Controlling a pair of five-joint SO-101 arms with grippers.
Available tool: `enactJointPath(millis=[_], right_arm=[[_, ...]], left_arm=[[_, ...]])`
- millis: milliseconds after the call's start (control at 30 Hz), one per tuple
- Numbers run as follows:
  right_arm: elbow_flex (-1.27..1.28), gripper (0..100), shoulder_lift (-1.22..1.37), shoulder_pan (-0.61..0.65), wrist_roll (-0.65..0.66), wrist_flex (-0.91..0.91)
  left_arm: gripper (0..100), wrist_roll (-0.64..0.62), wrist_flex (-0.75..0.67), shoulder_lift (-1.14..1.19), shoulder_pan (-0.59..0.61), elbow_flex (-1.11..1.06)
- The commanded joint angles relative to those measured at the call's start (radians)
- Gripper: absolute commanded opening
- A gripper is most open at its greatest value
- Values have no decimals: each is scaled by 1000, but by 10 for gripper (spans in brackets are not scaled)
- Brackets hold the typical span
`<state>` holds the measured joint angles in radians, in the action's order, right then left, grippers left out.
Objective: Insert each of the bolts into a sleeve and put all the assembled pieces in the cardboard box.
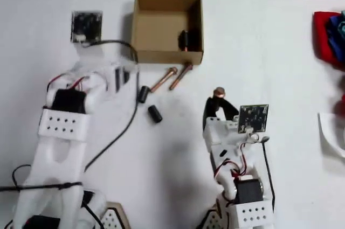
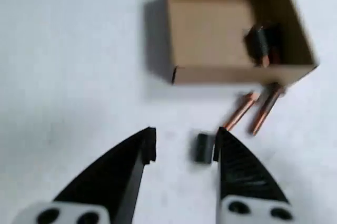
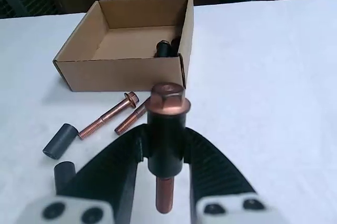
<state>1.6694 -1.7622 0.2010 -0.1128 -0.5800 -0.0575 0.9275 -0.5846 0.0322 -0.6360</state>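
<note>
Right end effector (image 3: 166,137) clamped on black cylindrical sleeve (image 3: 166,153) w/ copper flange-head bolt (image 3: 167,103) through it, upright, near brown cardboard box (image 3: 121,74). Left end effector (image 2: 184,142) spread wide beside loose black sleeve (image 2: 202,147) on white surface (image 2: 68,76). Assy prob. light, rigid, smooth: best held at sleeve mid-body.

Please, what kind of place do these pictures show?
Probably a robotics test bench rather than a factory: two small arms at a white table, the right pincer holding a sleeved bolt, with a cardboard box, loose bolts and sleeves nearby.
</note>
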Motion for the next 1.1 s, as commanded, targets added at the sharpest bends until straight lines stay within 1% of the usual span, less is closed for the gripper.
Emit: enactJointPath(millis=[0,67,133,200,300,367,433,600,733,867,933,1000,1067], right_arm=[[-110,20,-7,-15,51,5],[-189,20,30,-15,98,7],[-273,20,122,-16,124,28],[-382,20,275,-19,127,67],[-634,20,591,-16,124,90],[-855,20,837,-13,103,81],[-1100,20,1084,-13,63,35],[-1728,20,1709,-5,-32,-193],[-2323,20,2124,-4,-92,-390],[-2860,20,2488,28,-92,-498],[-3064,20,2641,48,-71,-529],[-3207,20,2773,76,-34,-533],[-3284,20,2868,99,-3,-535]], left_arm=[[194,69,-89,0,61,-119],[168,43,-166,0,80,-186],[105,38,-227,0,89,-246],[26,37,-299,0,97,-309],[40,32,-379,0,97,-384],[27,37,-414,0,97,-421],[26,38,-446,0,97,-450],[26,38,-526,0,91,-515],[26,38,-592,0,95,-556],[26,38,-606,0,91,-564],[26,38,-606,0,91,-564],[26,38,-606,0,91,-564],[26,38,-606,0,91,-564]])
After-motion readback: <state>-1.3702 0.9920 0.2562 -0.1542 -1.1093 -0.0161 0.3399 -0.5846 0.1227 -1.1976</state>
